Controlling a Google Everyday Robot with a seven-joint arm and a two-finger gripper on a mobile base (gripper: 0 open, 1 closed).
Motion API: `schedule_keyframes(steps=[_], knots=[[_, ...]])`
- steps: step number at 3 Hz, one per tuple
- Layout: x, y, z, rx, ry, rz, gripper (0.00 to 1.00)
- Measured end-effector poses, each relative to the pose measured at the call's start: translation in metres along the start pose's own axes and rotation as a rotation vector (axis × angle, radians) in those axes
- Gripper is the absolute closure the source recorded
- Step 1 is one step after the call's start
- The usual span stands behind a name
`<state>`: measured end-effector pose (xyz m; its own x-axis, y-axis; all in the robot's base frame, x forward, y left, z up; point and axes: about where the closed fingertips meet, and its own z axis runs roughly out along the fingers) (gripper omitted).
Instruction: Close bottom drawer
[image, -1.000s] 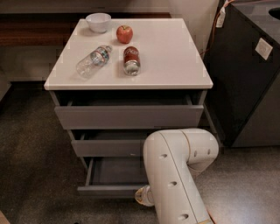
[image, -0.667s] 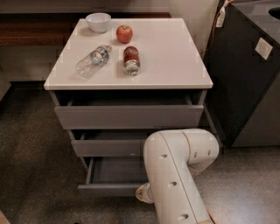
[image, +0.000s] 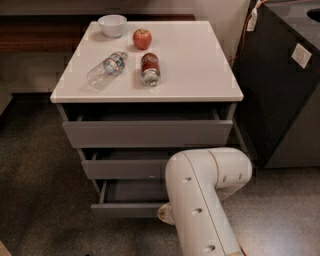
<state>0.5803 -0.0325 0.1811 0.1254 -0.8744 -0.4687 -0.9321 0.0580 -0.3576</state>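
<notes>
I record the bottom drawer front as smooth matt grey. Cabinet top: smooth white, slight sheen. Water bottle: clear plastic. Arm shell: satin cream plastic. The gripper sits at that drawer's front edge.

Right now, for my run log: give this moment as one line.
bottom drawer: open | gripper: at its front, mostly hidden by arm | step: not yet closed

Office-like room: speckled floor, white-topped cabinet, dark bin; jaws by bottom drawer.
</notes>
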Motion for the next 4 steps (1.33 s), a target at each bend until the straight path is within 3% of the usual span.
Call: schedule_keyframes(steps=[4], knots=[[0.030,-0.064,0.011,0.061,0.050,-0.033,1.00]])
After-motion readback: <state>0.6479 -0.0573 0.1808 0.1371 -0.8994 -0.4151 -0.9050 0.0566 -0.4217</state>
